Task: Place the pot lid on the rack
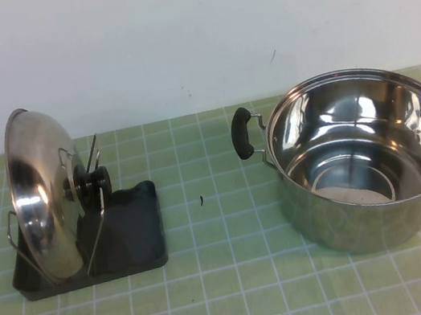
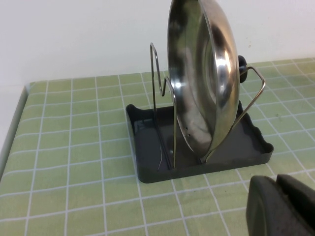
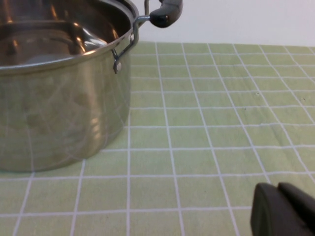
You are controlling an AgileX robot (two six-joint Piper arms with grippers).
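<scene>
Left gripper [image 2: 283,206] sits low, near the rack [image 1: 139,235] and clear of it — fingers shut on nothing.
Right gripper [image 3: 285,211] sits near the pot [image 1: 362,159], not touching; its fingers are likewise shut on nothing. Pot lid [image 1: 42,195] stands on edge in the rack between the wire prongs [image 2: 156,73], black knob [image 1: 94,180] facing the pot — pot well apart from the rack.

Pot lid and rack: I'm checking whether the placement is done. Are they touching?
Touching. In the left wrist view the pot lid stands on edge in the rack, leaning against its wire prongs.
</scene>
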